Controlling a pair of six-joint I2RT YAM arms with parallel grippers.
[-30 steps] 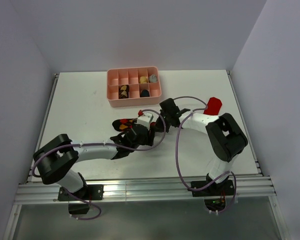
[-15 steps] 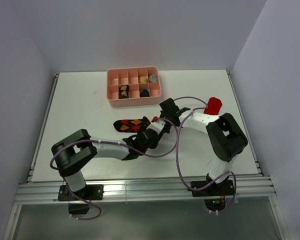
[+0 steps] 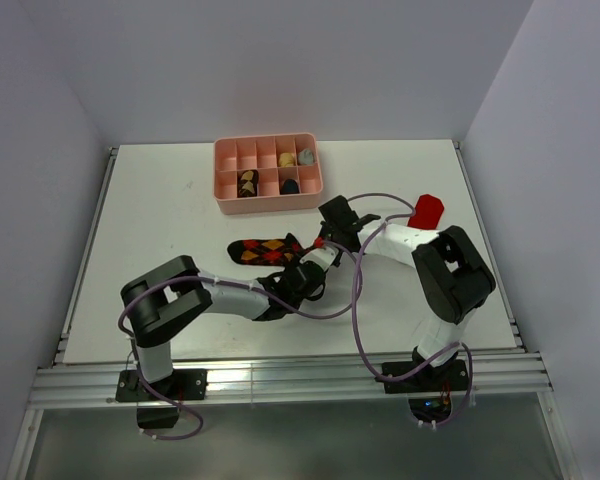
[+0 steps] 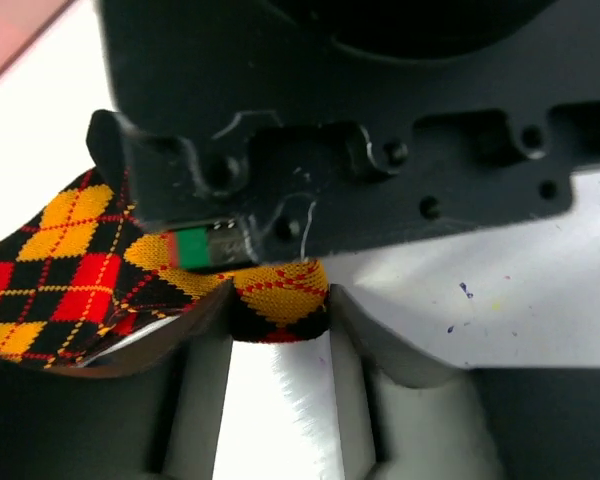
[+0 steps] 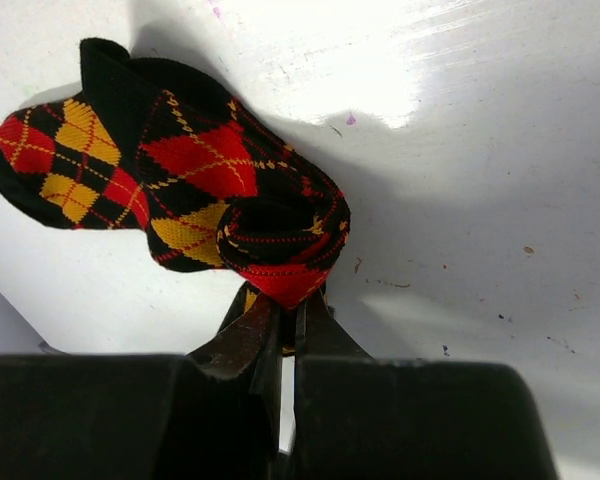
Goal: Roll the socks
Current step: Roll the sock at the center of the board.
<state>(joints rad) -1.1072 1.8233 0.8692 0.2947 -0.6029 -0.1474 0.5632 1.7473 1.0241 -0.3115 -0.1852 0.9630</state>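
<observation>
The black sock with red-orange argyle diamonds [image 3: 268, 249] lies flat mid-table, its right end curled into a small roll [image 5: 280, 225]. My right gripper [image 5: 290, 305] is shut on the red tip of that roll, and shows in the top view [image 3: 317, 244]. My left gripper [image 4: 278, 335] sits just below it [image 3: 308, 270], with a yellow-and-black fold of the sock [image 4: 278, 298] between its closing fingertips [image 4: 380, 340]. The plain red sock [image 3: 426, 211] lies at the right, apart from both grippers. A dark-and-tan bundle [image 3: 248, 183] sits in the tray.
The pink compartment tray [image 3: 268, 202] stands at the back centre with several small bundles in its cells. White walls close in the left, back and right of the table. Purple cables loop around both arms near the sock.
My left arm has swung right and its gripper has dropped below the right gripper. The argyle sock, partly covered before, now lies stretched out flat. The right arm has barely moved.
</observation>
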